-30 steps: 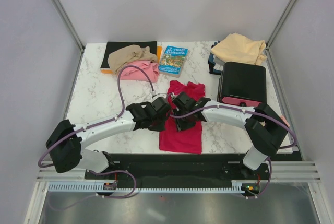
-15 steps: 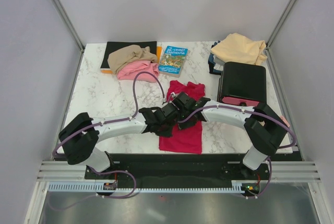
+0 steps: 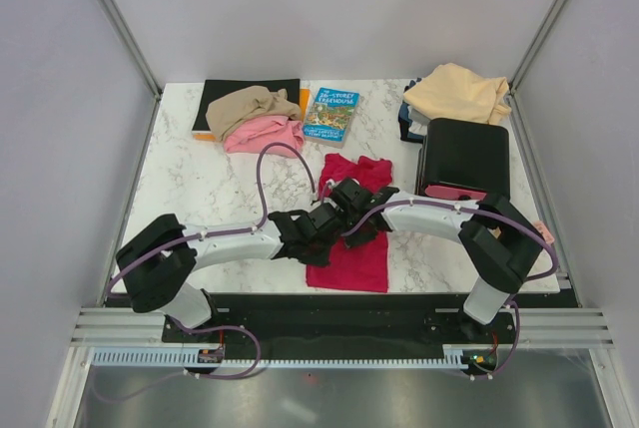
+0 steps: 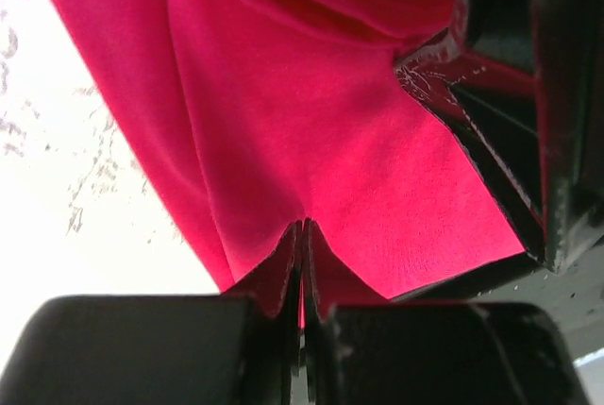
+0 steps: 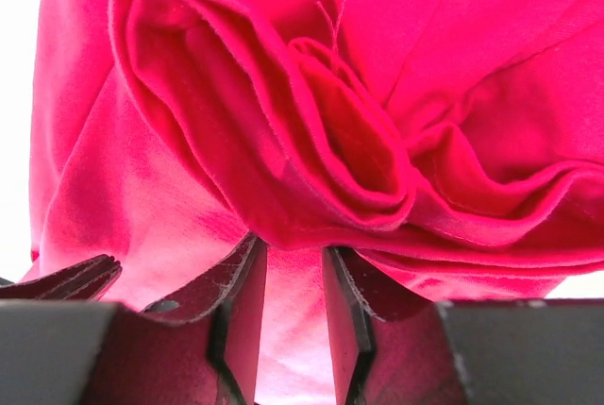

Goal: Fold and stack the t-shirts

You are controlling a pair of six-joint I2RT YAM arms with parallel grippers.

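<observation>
One crimson t-shirt [image 3: 349, 258] lies rumpled at the worktop's [image 3: 200, 199] near middle, hem by the front edge. I see left fingers [image 4: 377, 348] pinched tight on its cloth, right fingers [image 5: 241, 282] half-spread against a bunched fold; bare marble lies leftward.

The crimson red soft cloth t-shirt [image 3: 351, 253] lies as 1 narrow strip running front to back at the middle of the white marbled table [image 3: 200, 189], near its front edge. Its far end is bunched into thick rolled folds, and its left edge is drawn into a small pinched pleat. The pink crumpled t-shirt [image 3: 265, 135] lies at the far left, touching the tan-brown crumpled t-shirt [image 3: 248, 104] heaped just behind it. The pale peach-cream t-shirt [image 3: 457, 92] sits loosely heaped at the far right corner, well apart from the other 3.
</observation>
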